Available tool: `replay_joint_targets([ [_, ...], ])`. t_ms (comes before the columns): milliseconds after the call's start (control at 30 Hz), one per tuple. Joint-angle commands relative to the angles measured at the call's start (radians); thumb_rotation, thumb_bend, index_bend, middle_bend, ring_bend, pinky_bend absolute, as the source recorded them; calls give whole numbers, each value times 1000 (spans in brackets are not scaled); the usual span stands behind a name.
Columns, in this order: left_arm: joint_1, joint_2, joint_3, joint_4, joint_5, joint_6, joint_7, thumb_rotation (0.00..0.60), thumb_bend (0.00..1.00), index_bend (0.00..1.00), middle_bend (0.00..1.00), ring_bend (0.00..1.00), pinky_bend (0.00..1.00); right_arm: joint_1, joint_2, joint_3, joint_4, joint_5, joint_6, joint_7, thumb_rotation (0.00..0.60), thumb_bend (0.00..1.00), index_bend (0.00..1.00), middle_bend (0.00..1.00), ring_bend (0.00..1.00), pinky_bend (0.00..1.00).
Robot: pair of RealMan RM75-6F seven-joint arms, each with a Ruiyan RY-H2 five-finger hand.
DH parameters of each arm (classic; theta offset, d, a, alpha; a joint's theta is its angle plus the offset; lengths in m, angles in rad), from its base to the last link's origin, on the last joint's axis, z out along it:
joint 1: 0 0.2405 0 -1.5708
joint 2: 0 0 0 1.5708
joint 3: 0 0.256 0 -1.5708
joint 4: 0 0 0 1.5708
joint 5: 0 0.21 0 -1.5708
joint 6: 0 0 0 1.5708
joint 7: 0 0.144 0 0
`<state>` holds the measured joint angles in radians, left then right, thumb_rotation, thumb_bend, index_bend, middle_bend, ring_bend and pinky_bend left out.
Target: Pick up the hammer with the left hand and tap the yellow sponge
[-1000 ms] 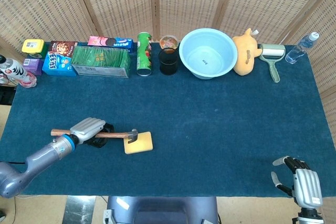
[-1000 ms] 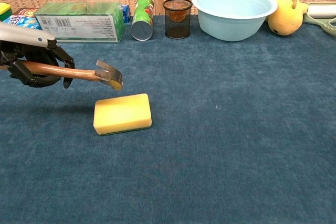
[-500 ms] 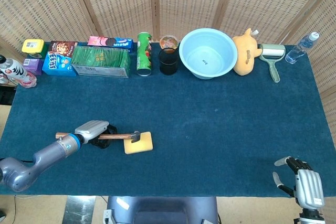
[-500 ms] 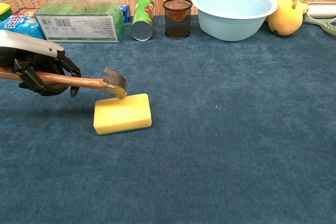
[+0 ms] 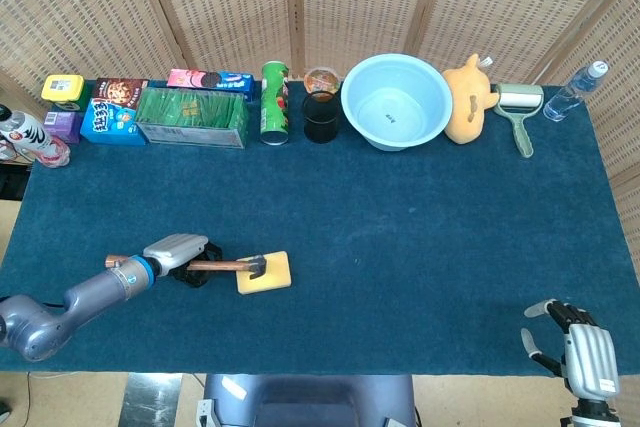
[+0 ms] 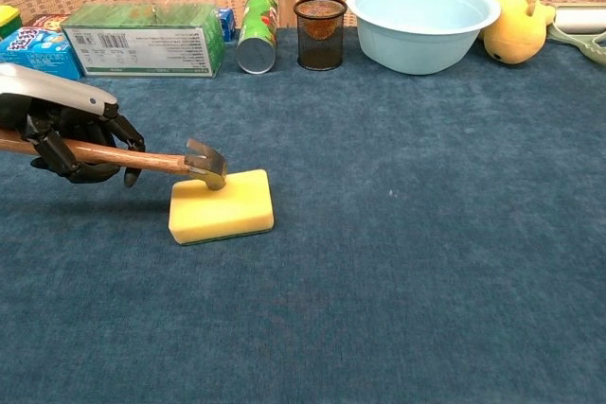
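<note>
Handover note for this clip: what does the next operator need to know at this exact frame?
Left hand: grips the hammer by its wooden handle.
Right hand: at the near right table edge, fingers apart, holding nothing.
Yellow sponge: flat on the blue cloth, the hammer head on its far-left corner.
Done: pickup, and the tap looks landed.
Left: lift off, or tap again if needed.

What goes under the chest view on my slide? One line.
Left hand holds the wooden-handled hammer, its head on the yellow sponge.
</note>
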<state>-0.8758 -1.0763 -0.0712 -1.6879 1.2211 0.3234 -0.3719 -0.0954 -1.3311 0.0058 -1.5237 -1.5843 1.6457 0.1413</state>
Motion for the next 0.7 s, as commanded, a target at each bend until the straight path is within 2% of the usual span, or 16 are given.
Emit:
replay_joint_targets([
  [33, -20, -30, 7, 51, -46, -35, -5, 600, 666, 576, 746, 786, 804, -1, 0, -1, 2, 0, 0, 3, 600, 368, 469, 460, 425, 378],
  [133, -28, -45, 7, 67, -79, -31, -2, 600, 663, 576, 746, 786, 807, -3, 1, -1, 2, -3, 4, 5, 600, 368, 469, 460, 425, 378],
  [233, 2, -20, -29, 9, -74, 20, -31, 600, 663, 576, 746, 786, 807, -8, 2, -1, 2, -2, 10, 4, 600, 368, 469, 460, 425, 378],
  [533, 81, 64, -110, -92, 78, 51, -191, 600, 662, 576, 746, 786, 807, -1, 0, 2, -6, -2, -1, -10, 600, 368, 469, 460, 425, 378],
  [700, 100, 80, -116, -82, 172, 43, -302, 600, 660, 576, 746, 786, 808, 4, -1, 4, -10, -1, -10, -18, 600, 367, 469, 460, 425, 378],
])
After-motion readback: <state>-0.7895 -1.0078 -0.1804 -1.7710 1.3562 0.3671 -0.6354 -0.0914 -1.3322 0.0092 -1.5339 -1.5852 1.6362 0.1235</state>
